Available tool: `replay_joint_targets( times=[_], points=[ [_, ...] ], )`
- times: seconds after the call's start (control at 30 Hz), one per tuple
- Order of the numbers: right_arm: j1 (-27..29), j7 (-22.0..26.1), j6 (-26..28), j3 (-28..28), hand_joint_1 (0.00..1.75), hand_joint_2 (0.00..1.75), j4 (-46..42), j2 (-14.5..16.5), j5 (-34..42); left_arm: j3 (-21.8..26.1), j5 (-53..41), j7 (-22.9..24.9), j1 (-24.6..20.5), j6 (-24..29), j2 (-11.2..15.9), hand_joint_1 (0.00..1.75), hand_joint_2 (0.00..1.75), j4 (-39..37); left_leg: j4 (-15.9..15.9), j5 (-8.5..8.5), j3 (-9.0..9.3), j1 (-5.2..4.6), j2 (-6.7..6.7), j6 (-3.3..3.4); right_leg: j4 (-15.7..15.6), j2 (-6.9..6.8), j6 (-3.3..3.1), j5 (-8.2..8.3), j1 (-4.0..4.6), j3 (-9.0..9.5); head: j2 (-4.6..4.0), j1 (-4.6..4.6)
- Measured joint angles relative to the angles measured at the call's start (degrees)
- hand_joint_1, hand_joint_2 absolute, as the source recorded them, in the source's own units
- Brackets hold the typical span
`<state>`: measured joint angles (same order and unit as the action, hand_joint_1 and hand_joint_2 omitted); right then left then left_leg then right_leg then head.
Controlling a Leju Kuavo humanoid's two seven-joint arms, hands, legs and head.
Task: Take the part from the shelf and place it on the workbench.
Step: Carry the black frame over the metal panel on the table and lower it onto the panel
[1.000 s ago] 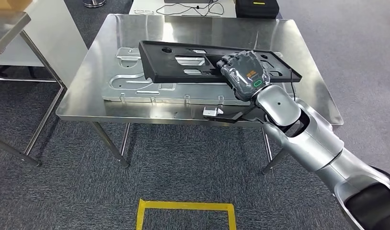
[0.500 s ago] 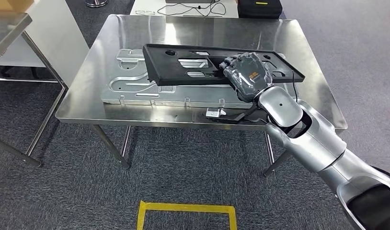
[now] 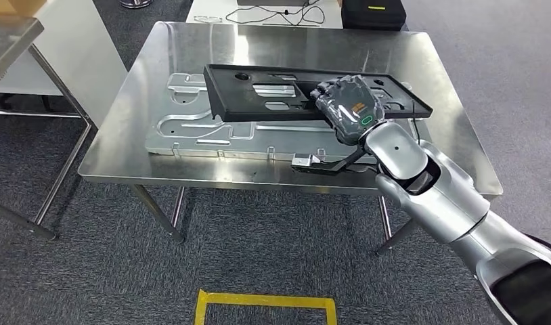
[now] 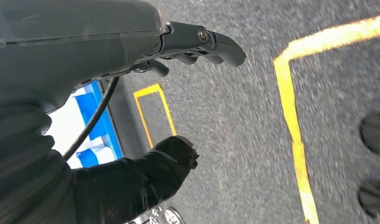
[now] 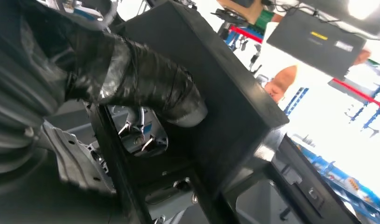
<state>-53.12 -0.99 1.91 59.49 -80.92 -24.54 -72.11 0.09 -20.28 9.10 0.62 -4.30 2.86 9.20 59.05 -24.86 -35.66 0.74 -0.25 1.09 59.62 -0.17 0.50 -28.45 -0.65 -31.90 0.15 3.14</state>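
Here the black part (image 3: 273,91) is held tilted over a silver metal plate (image 3: 191,132) on the steel desk (image 3: 137,156), running from centre toward 3 o'clock. The right robot hand (image 3: 347,105) grasps it near its middle. The left robot hand (image 4: 179,46) hangs over grey carpet (image 4: 244,130), fingers loosely apart, holding nothing.

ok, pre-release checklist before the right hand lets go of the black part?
1. Right hand holds the black part: ok, thumb is wrapped over its frame.
2. Part is over the workbench: ok, it lies above the silver plate, inside the table edges.
3. Part rests flat on the plate: not ok, it is held tilted above it.
4. Drop zone has no loose items: ok, the small bracket with a cable at the front edge is fixed to the right wrist.
5. Left hand is out of the way: ok, it hangs over the floor, holding nothing.
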Motion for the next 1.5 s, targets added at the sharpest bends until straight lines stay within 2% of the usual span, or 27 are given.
replay_joint_targets(
  times=[0.07, 0.17, 0.2, 0.23, 0.3, 0.33, 0.37, 0.43, 0.53, 0.6, 0.67, 0.7, 0.73, 0.77, 0.83, 0.9, 0.97, 1.07, 1.13, 1.2, 1.23, 1.27, 1.3, 1.37, 1.4, 1.43, 1.5],
  points=[
    [-0.03, 0.00, 0.01, 0.00, 1.75, 1.75, 0.02, -0.13, 0.01, 0.01, -0.01, -0.02, 0.04, 0.01, 0.00, 0.00, 1.75, 0.00, -0.42, -0.31, 0.97, 0.11, -0.07, 0.76, 3.58, 0.05, 0.42, -1.25, -0.18, -1.68, 0.00, -0.02],
    [0.13, -0.02, -0.07, 0.02, 1.75, 1.75, 0.14, -0.42, 0.00, 0.02, -0.04, -0.03, 0.06, 0.02, 0.00, 0.00, 1.75, 0.00, -0.51, -1.17, 1.94, 0.06, -0.23, 1.40, 13.63, 0.10, 0.89, -4.36, -0.24, -8.30, 0.00, -0.03],
    [0.32, -0.04, -0.13, 0.03, 1.75, 1.75, 0.23, -0.48, -0.01, 0.02, -0.06, -0.04, 0.05, 0.02, 0.00, 0.00, 1.75, 0.00, -0.50, -1.54, 2.36, 0.01, -0.31, 1.43, 15.14, 0.09, 0.91, -4.25, -0.24, -9.94, 0.00, -0.03],
    [0.49, -0.07, -0.19, 0.04, 1.75, 1.75, 0.35, -0.52, -0.03, 0.02, -0.08, -0.07, 0.05, 0.02, 0.00, 0.00, 1.75, 0.00, -0.50, -1.96, 2.90, -0.04, -0.39, 1.42, 14.77, 0.09, 0.83, -3.05, -0.22, -10.66, 0.00, -0.03],
    [0.66, -0.18, -0.25, 0.05, 1.75, 1.75, 0.58, -0.61, -0.16, 0.02, -0.12, -0.12, 0.08, 0.02, -0.01, 0.00, 1.75, 0.00, -0.53, -2.94, 4.20, -0.13, -0.49, 1.25, 8.52, 0.09, 0.21, 2.29, -0.02, -9.25, 0.00, -0.04],
    [0.69, -0.26, -0.25, 0.05, 1.75, 1.75, 0.71, -0.68, -0.26, 0.02, -0.13, -0.15, 0.14, 0.01, -0.13, 0.00, 1.75, 0.00, -0.57, -3.39, 4.76, -0.18, -0.51, 1.08, 5.13, 0.08, -0.24, 4.44, 0.26, -8.26, 0.00, -0.01],
    [0.68, -0.31, -0.26, 0.06, 1.75, 1.75, 0.82, -0.77, -0.36, 0.02, -0.14, -0.20, 0.15, 0.01, -0.23, 0.00, 1.75, 0.00, -0.63, -3.77, 5.03, -0.16, -0.53, 0.84, 2.09, 0.06, -0.69, 5.64, 0.58, -7.38, 0.00, -0.09],
    [0.83, -0.39, -0.27, 0.07, 1.75, 1.75, 1.05, -0.91, -0.45, 0.02, -0.17, -0.28, 0.13, -0.01, -0.43, 0.00, 1.75, 0.00, -0.80, -4.07, 5.31, -0.12, -0.51, 0.17, -0.14, 0.01, -1.35, 5.67, 1.13, -6.63, 0.00, -0.21],
    [1.22, -0.43, -0.26, 0.07, 1.75, 1.75, 1.36, -0.97, -0.50, 0.02, -0.25, -0.34, -0.01, 0.00, -0.33, 0.00, 1.75, 0.00, 0.37, -4.39, 5.91, -0.23, -0.30, -0.74, -1.41, 0.04, -2.15, 5.33, 0.68, -4.68, 0.00, -0.28],
    [1.27, -0.49, -0.26, 0.07, 1.75, 1.75, 1.47, -0.97, -0.55, 0.02, -0.26, -0.38, -0.11, -0.04, -0.27, 0.00, 1.75, 0.00, 5.20, -5.95, 3.45, -0.08, -0.16, -1.03, -1.83, 0.03, -2.64, 4.75, 0.42, -3.39, 0.00, -0.25],
    [1.45, -0.52, -0.27, 0.07, 1.75, 1.75, 1.65, -0.98, -0.58, 0.02, -0.26, -0.41, -0.07, -0.09, -0.25, 0.00, 1.75, 0.00, 11.94, -8.55, -1.12, 0.04, -0.13, -1.50, -1.80, 0.06, -2.86, 3.91, 0.45, -2.63, 0.00, -0.22],
    [1.66, -0.51, -0.27, 0.07, 1.75, 1.75, 1.75, -0.99, -0.58, 0.02, -0.26, -0.42, -0.05, -0.09, -0.22, 0.00, 1.75, 0.00, 13.86, -9.24, -2.95, 0.06, -0.12, -1.72, -1.73, 0.10, -2.84, 3.43, 0.46, -2.18, 0.00, -0.21],
    [1.88, -0.51, -0.28, 0.07, 1.75, 1.75, 1.85, -0.99, -0.57, 0.02, -0.27, -0.42, 0.00, -0.09, -0.20, 0.00, 1.75, 0.00, 13.95, -8.79, -3.93, 0.07, -0.11, -1.94, -1.62, 0.15, -2.77, 2.89, 0.42, -1.63, 0.00, -0.21],
    [2.08, -0.52, -0.29, 0.07, 1.75, 1.75, 1.96, -0.98, -0.54, 0.02, -0.28, -0.42, 0.05, -0.08, -0.19, 0.00, 1.75, 0.00, 12.13, -7.04, -3.97, 0.08, -0.09, -1.98, -1.48, 0.20, -2.65, 2.30, 0.38, -0.98, 0.00, -0.21],
    [2.44, -0.55, -0.31, 0.07, 1.75, 1.75, 2.40, -0.97, -0.31, 0.02, -0.35, -0.42, 0.20, -0.07, -0.11, 0.00, 1.75, -0.01, 5.26, -1.56, -2.42, 0.05, -0.02, -1.76, -1.15, 0.20, -2.23, 0.98, 0.33, 0.37, 0.00, -0.22],
    [2.81, -0.62, -0.24, 0.06, 1.75, 1.75, 3.30, -0.96, 0.12, 0.02, -0.47, -0.50, 0.24, -0.08, -0.04, 0.00, 1.75, -0.02, 0.70, 0.67, -1.31, -0.24, 0.11, -1.11, -0.92, 0.15, -1.60, -0.03, 0.40, 1.03, 0.00, -0.23],
    [3.53, -0.68, 0.12, 0.01, 1.75, 1.75, 4.46, -0.94, 0.52, 0.03, -0.63, -0.58, 0.16, -0.09, -0.01, 0.00, 1.75, -0.02, -0.06, 0.14, -0.91, -0.46, 0.13, -0.23, -0.71, 0.11, -0.92, -0.50, 0.51, 1.46, 0.00, -0.25],
    [4.72, -0.69, 1.45, -0.20, 1.75, 1.75, 6.49, -0.55, 0.86, 0.03, -0.86, -0.57, 0.10, -0.09, 0.02, 0.00, 1.75, -0.02, -1.05, 0.22, 1.21, -0.23, 0.04, 0.82, 0.88, 0.13, -0.17, -1.13, 0.42, 1.60, 0.00, -0.30],
    [5.03, -0.69, 2.44, -0.37, 1.75, 1.75, 8.08, -0.16, 1.14, 0.02, -1.06, -0.57, 0.00, -0.09, 0.03, 0.00, 1.75, -0.02, -1.58, -0.17, 2.39, -0.15, -0.04, 1.27, 6.15, 0.16, 0.18, -2.39, 0.25, -1.51, 0.00, -0.35],
    [5.55, -0.61, 3.17, -0.50, 1.75, 1.75, 10.10, 0.32, 1.47, 0.02, -1.28, -0.58, -0.15, -0.10, 0.05, 0.00, 1.75, -0.02, -1.67, -0.90, 3.19, -0.14, -0.21, 1.50, 12.32, 0.16, 0.58, -4.50, 0.09, -6.24, 0.00, -0.36],
    [6.11, -0.48, 3.49, -0.56, 1.75, 1.75, 11.48, 0.75, 1.66, 0.02, -1.38, -0.59, -0.20, -0.13, 0.07, 0.00, 1.75, -0.02, -1.66, -1.39, 3.77, -0.14, -0.33, 1.49, 13.52, 0.15, 0.73, -4.74, -0.05, -7.85, 0.00, -0.36],
    [6.74, -0.31, 3.82, -0.63, 1.75, 1.75, 12.89, 1.26, 1.84, 0.02, -1.48, -0.61, -0.21, -0.15, 0.09, 0.00, 1.75, -0.02, -1.64, -1.95, 4.47, -0.13, -0.43, 1.42, 13.09, 0.14, 0.84, -4.00, -0.18, -8.70, 0.00, -0.36],
    [7.34, -0.15, 4.27, -0.74, 1.75, 1.75, 14.35, 1.82, 2.02, 0.02, -1.62, -0.63, -0.22, -0.20, 0.10, 0.00, 1.75, -0.02, -1.62, -2.57, 5.30, -0.13, -0.51, 1.30, 10.93, 0.12, 0.80, -1.98, -0.30, -8.72, 0.00, -0.36],
    [8.23, 0.16, 5.45, -1.23, 1.75, 1.75, 17.13, 2.81, 2.34, 0.02, -1.83, -0.67, -0.17, -0.28, 0.11, 0.00, 1.75, -0.04, -1.58, -3.83, 6.86, -0.15, -0.59, 0.84, 4.25, 0.09, 0.41, 3.67, -0.26, -7.56, 0.00, -0.32],
    [8.44, 0.30, 6.13, -1.48, 1.75, 1.75, 18.51, 3.26, 2.50, 0.02, -1.91, -0.68, -0.17, -0.32, 0.11, 0.00, 1.75, -0.05, -1.55, -4.31, 7.22, -0.14, -0.66, 0.54, 1.72, 0.05, 0.11, 5.02, -0.04, -7.21, 0.00, -0.34],
    [8.61, 0.53, 6.73, -1.74, 1.75, 1.75, 19.74, 3.72, 2.66, 0.02, -1.95, -0.68, -0.20, -0.34, 0.12, 0.00, 1.75, -0.06, -1.53, -4.70, 7.37, -0.15, -0.71, 0.17, 0.41, 0.06, -0.26, 5.95, 0.22, -7.06, 0.00, -0.38],
    [9.13, 0.90, 7.59, -2.17, 1.75, 1.75, 22.25, 4.84, 2.86, 0.02, -2.04, -0.63, -0.30, -0.38, 0.17, 0.00, 1.75, -0.07, -1.36, -5.02, 7.56, -0.20, -0.78, -0.54, -0.02, 0.08, -1.08, 5.65, 0.52, -6.77, 0.00, -0.46]
  ],
)
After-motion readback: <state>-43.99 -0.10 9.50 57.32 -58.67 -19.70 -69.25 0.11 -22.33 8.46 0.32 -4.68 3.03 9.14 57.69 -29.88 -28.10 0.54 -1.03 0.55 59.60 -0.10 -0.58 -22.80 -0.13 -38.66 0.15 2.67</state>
